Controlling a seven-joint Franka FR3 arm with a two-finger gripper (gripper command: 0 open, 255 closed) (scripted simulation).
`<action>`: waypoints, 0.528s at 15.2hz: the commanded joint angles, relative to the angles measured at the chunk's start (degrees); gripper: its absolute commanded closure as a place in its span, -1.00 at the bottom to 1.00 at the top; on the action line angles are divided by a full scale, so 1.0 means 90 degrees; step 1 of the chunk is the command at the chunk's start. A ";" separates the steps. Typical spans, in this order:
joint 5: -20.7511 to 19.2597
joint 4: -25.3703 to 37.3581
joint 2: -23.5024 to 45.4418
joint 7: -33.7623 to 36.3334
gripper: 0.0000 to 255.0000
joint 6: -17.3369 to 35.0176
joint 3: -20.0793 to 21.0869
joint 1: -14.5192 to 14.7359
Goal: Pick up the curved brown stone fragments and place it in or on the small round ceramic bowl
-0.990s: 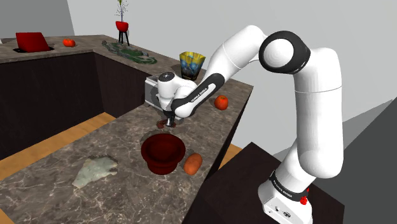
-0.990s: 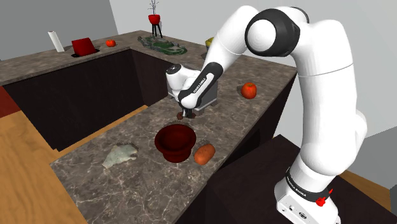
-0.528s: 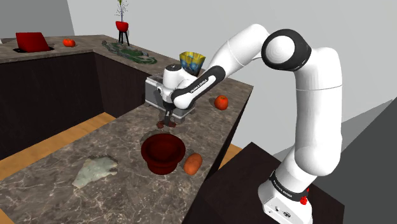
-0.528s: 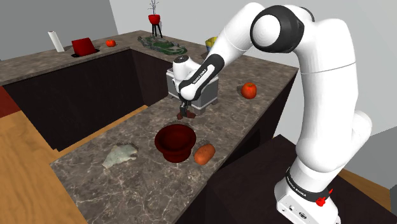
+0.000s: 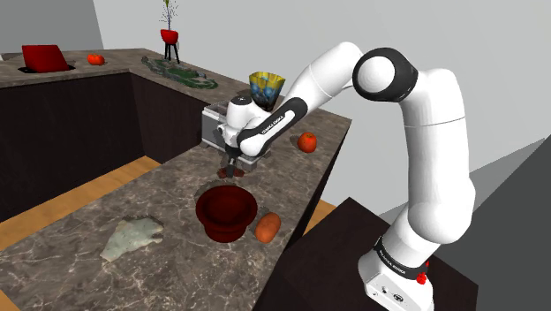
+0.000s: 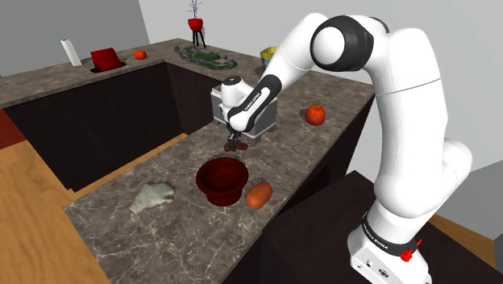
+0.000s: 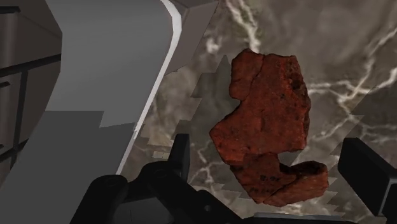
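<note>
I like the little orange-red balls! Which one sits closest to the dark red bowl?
The one farther along the bowl's counter. The other lies on the far counter.

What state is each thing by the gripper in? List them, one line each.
Reddish-brown rough stone fragment: lying on the dark marbled counter, ungripped.
All-black gripper: open, straddling the fragment.
Dark red round bowl: upright, empty.

You're looking at stone fragments (image 7: pixel 267 127) of rusty red-brown flecked with dark specks, set against a countertop (image 7: pixel 343 57) of grey-brown marble with pale veins. The bowl (image 5: pixel 221 228) is deep red, the oblong fruit (image 5: pixel 267 227) orange, and your gripper (image 7: pixel 270 146) plain black.
</note>
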 commanded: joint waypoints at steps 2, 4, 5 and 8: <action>-0.0023 0.0021 0.0070 0.0004 -1.00 0.0043 -0.0032 -0.0009; -0.0024 0.0022 0.0070 0.0005 -1.00 0.0043 -0.0031 -0.0010; -0.0024 0.0022 0.0070 0.0005 -1.00 0.0043 -0.0030 -0.0010; -0.0024 0.0011 0.0060 0.0002 1.00 0.0043 -0.0027 -0.0016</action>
